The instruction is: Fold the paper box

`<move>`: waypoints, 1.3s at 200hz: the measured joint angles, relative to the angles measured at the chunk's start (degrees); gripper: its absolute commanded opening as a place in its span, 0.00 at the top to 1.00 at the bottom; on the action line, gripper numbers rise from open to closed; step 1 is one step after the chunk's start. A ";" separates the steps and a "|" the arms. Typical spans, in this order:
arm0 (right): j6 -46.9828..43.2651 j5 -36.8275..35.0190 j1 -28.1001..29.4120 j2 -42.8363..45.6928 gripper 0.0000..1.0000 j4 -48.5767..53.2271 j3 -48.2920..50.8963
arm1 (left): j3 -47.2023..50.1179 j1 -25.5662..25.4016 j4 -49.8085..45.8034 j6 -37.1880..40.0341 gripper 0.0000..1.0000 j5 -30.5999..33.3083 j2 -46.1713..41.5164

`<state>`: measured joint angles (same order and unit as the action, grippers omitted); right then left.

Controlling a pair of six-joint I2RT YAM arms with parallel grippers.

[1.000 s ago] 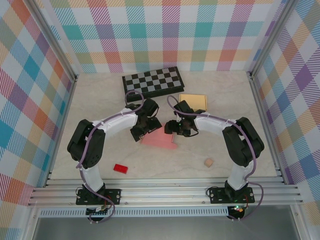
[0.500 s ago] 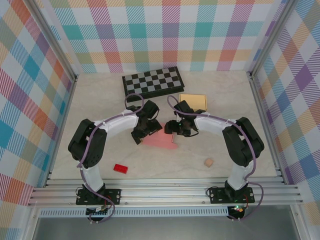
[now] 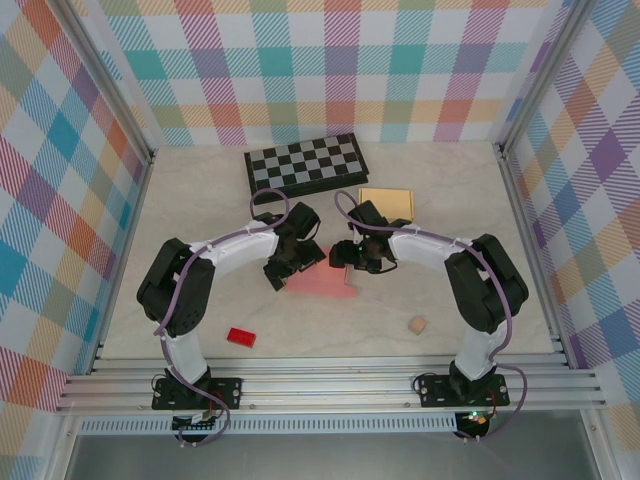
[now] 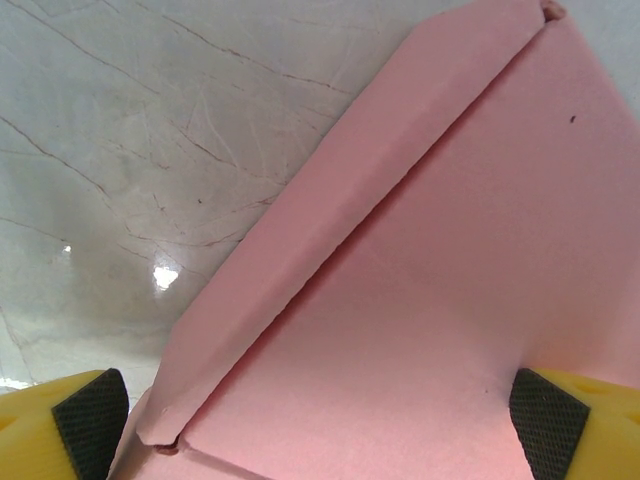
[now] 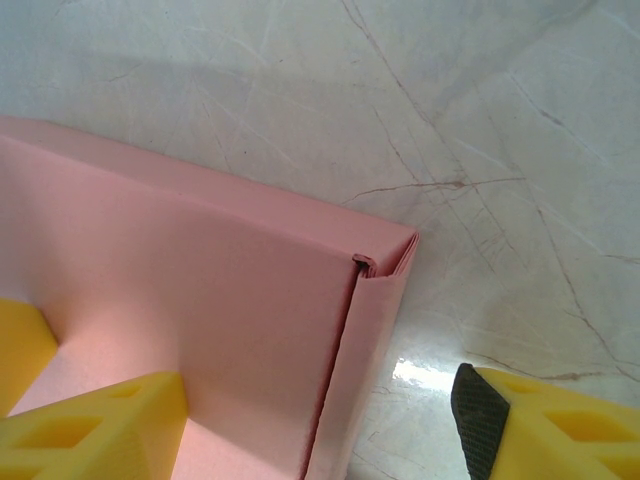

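Left end effector (image 4: 320,425), fingers spread, has edged inward over the pink paper box (image 3: 322,281) lying beneath it on the table (image 3: 200,210). Right end effector (image 5: 315,420), likewise spread, straddles a raised flap, apparently unmoved. Folding remains incomplete.

Left claw (image 4: 320,428) spread wide, right claw (image 5: 300,415) likewise

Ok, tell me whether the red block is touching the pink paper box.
No, the red block lies by itself, well apart from the pink paper box.
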<state>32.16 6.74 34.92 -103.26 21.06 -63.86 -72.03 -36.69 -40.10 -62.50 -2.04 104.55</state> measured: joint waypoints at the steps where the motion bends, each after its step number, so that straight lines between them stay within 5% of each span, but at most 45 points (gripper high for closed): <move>1: 0.00 0.00 0.00 0.00 0.27 0.00 0.00 | 0.00 0.00 0.00 0.02 0.01 0.00 0.00; 97: 0.70 -0.81 0.00 4.17 0.28 1.51 2.78 | 0.00 -0.04 0.66 0.57 0.01 0.50 0.20; 161: 12.52 0.44 0.46 16.39 0.41 3.61 8.96 | 0.00 -0.04 1.49 0.57 0.01 0.70 0.28; 260: 19.76 3.43 4.48 14.01 0.45 -2.89 13.18 | 0.59 -0.15 2.89 0.31 0.02 0.79 0.28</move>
<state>51.92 10.17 39.40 -89.25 18.17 -50.68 -71.44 -36.84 -37.21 -62.19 -1.26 104.84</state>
